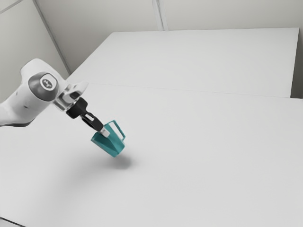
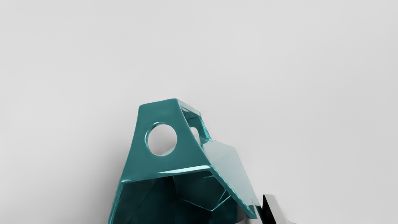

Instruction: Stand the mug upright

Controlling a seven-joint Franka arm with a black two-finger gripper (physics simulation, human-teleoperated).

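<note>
Pale table (image 1: 203,151); at the exterior view's left, the gripper (image 1: 104,132) pinches the tilted mug (image 1: 112,145) aloft; righting stage, I judge: level it, then lower.

Arm (image 1: 29,100) outstretched, hand (image 1: 104,132) aslant downward

Free room: tabletop (image 1: 213,156) from the mug (image 1: 110,144) toward the exterior view's right. Obstacles: mug's protruding handle (image 2: 161,112); arm (image 1: 28,101) on mug's exterior-view-left side.
</note>
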